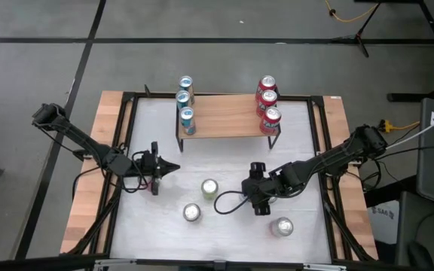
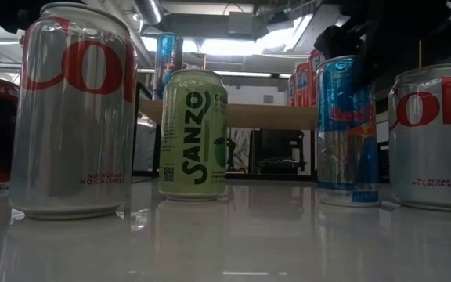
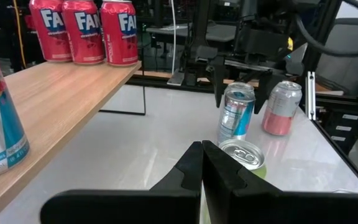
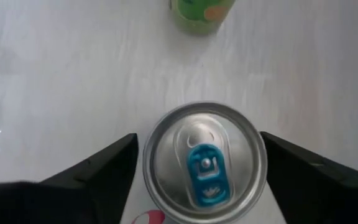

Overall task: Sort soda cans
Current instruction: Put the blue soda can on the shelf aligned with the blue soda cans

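Observation:
Three blue soda cans (image 1: 185,102) stand at the left end of a wooden shelf (image 1: 228,117), three red ones (image 1: 267,100) at its right end. On the white table stand a green can (image 1: 209,188), a silver can (image 1: 192,213) and a silver-and-red can (image 1: 282,226). My right gripper (image 4: 197,143) is open and points steeply down, one finger on either side of the top of an upright blue can (image 4: 204,163), with narrow gaps. In the high view that gripper (image 1: 258,202) hides the can. My left gripper (image 1: 170,167) hovers shut and empty at centre left.
The shelf stands on thin black legs (image 1: 178,139) at the far side. A black frame (image 1: 126,135) borders the white table top. The green can (image 4: 201,12) stands to the left of the blue one. Free table surface lies between the shelf and the loose cans.

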Motion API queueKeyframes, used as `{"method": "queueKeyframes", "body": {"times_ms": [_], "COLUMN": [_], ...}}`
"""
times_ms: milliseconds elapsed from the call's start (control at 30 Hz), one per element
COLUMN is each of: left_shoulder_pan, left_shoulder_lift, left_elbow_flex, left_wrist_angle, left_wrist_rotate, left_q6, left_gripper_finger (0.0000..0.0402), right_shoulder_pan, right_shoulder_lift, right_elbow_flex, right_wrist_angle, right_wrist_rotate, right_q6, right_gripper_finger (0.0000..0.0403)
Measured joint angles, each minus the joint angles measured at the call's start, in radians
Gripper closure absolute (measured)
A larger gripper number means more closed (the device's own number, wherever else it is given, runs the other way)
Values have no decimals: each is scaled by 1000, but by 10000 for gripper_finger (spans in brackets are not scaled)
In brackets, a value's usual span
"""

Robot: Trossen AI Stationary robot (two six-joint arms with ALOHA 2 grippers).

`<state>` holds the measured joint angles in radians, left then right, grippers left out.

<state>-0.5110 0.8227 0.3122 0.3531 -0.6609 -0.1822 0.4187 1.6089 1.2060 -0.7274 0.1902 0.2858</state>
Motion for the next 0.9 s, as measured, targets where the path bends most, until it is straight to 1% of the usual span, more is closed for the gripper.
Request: {"method": "queueKeyframes", "body": {"times_ms": [233,267,400,600,733,900], "left_shoulder_pan": [0,0,0,0,0,0], "left_shoulder_lift": [0,0,0,0,0,0], "left_elbow_flex": [0,0,0,0,0,0], "left_wrist_angle": [0,0,0,0,0,0], "left_wrist_rotate": [0,0,0,0,0,0], "left_q6": [-2,-2,-2,-2,-1,0], "left_gripper_finger": [401,401,401,401,401,401], "right_shoulder_pan": [0,0,-30,-129,-198,-278], "right_shoulder_lift": [0,0,0,0,0,0], "right_elbow_flex": [3,9,46,136,214,314], "right_wrist_angle": [27,21,23,19,18,18], "right_wrist_rotate": [-1,-1,-26,-98,-104,-104], "right_q6": [-2,-2,-2,-39,-110,-190], "right_gripper_finger": [181,190,191,188,174,181]}}
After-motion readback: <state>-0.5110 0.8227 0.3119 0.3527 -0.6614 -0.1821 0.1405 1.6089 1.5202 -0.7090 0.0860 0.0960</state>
